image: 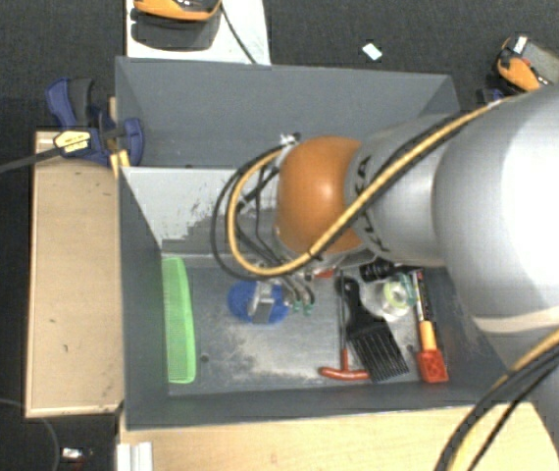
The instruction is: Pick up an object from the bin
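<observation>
My gripper (295, 288) hangs low in the middle of the bin, under the orange wrist cover. Just to its left, touching or nearly so, lies a small blue rounded thing (246, 303) with a grey piece on top. Whether the gripper holds it cannot be made out. A black brush (372, 342) lies on the bin floor to the gripper's right.
A long green comb-like bar (179, 319) lies along the left wall. At the right are an orange-handled tool (428, 348), a red curved piece (343, 371) and a pale clear item (393, 293). The arm covers the bin's upper right.
</observation>
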Action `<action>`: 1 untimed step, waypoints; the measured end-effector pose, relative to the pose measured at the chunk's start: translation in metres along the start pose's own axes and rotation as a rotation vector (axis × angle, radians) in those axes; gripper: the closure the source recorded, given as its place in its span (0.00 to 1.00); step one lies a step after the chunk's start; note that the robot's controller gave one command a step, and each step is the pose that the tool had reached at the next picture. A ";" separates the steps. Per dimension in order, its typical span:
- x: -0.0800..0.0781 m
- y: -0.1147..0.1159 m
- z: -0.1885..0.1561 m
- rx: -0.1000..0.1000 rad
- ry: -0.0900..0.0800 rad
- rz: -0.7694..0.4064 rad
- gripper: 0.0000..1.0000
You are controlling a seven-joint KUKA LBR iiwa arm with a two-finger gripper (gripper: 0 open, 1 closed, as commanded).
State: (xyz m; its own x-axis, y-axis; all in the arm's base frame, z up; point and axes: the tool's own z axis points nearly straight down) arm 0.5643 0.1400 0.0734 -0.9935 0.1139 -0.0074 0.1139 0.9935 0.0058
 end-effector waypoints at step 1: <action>0.000 0.000 -0.015 -0.001 -0.002 0.001 1.00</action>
State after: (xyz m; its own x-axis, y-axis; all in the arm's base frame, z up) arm 0.5641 0.1398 0.0885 -0.9934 0.1145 -0.0093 0.1144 0.9934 0.0063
